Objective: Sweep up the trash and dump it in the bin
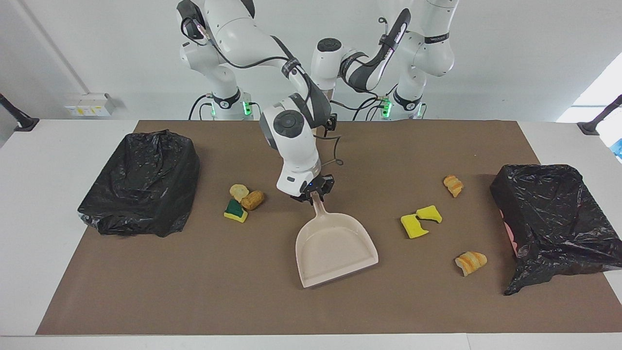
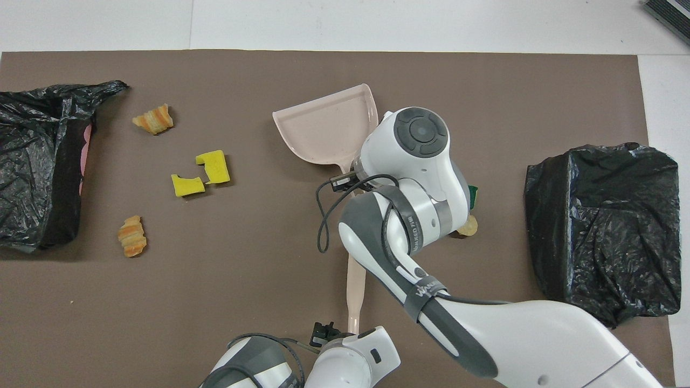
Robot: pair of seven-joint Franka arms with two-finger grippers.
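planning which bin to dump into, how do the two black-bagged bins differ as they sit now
The bin at the right arm's end sits closed-looking, its bag bunched and domed over the top; the bin at the left arm's end gapes open, with a pink patch showing at its side and a flap of bag trailing onto the mat. Both are black-bagged, standing at the mat's ends.
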